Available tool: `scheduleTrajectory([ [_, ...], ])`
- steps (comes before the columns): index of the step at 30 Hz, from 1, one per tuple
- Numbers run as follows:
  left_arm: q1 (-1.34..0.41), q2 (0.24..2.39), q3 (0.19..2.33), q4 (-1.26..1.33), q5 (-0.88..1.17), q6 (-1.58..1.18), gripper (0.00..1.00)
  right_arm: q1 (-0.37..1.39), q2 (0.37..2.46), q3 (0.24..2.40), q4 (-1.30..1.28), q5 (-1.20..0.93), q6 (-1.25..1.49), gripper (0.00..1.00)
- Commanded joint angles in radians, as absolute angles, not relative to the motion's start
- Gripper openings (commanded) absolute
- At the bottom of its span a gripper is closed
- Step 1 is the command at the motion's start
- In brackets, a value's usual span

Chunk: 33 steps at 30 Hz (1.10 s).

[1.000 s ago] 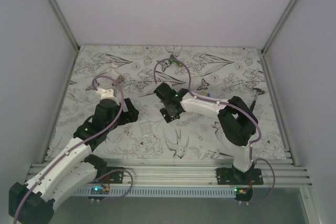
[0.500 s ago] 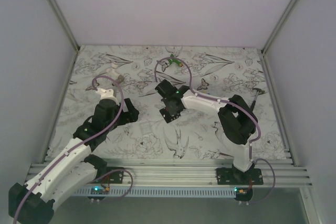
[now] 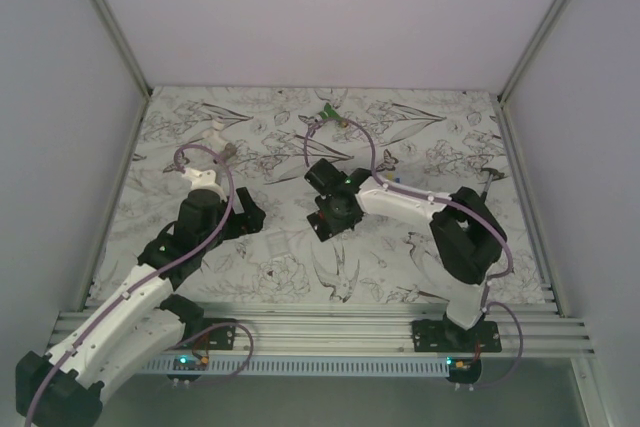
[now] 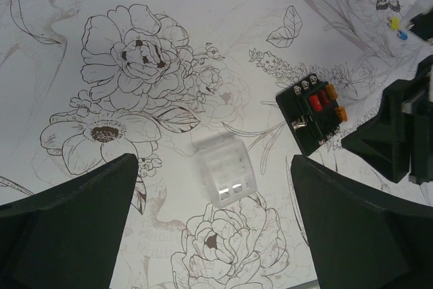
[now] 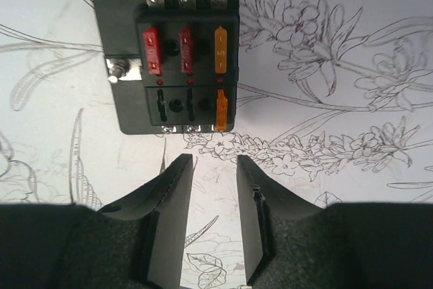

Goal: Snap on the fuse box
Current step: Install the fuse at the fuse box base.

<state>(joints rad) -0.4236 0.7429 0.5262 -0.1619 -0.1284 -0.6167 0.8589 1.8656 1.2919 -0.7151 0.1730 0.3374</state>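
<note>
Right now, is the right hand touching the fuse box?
Apart. In the right wrist view, a strip of patterned table cover shows between the open right hand and the near edge of the fuse box.

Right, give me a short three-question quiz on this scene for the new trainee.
1. True or false: the right gripper stands open, just short of the fuse box, not touching it.
2. In the left wrist view, what lies on the table between the fingers of the left gripper? A a clear plastic cover; B a green tool; C a loose blue fuse.
3. Fill in: the fuse box holds ___ red fuses.
Key: 1 true; 2 A; 3 two.
</note>
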Motion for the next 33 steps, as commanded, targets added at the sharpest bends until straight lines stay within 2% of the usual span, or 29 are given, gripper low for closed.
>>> scheduleTrajectory([
  [1, -0.416, 0.729, 0.545, -0.185, -0.122, -0.624, 1.00, 0.856, 1.788, 1.307, -0.648, 0.189, 0.355, 0.40],
  [20, -0.417, 0.736, 0.546, -0.185, -0.129, -0.621, 1.00, 0.810, 1.877, 1.342, -0.589, 0.141, 0.339, 0.26],
  [26, -0.417, 0.735, 0.546, -0.186, -0.128, -0.621, 1.00, 0.807, 1.898, 1.349, -0.602, 0.135, 0.336, 0.11],
  [28, -0.417, 0.737, 0.546, -0.184, -0.127, -0.621, 1.00, 0.807, 1.912, 1.357, -0.620, 0.136, 0.335, 0.01],
  [33, -0.417, 0.738, 0.546, -0.186, -0.126, -0.621, 1.00, 0.807, 1.960, 1.367, -0.704, 0.132, 0.326, 0.00],
])
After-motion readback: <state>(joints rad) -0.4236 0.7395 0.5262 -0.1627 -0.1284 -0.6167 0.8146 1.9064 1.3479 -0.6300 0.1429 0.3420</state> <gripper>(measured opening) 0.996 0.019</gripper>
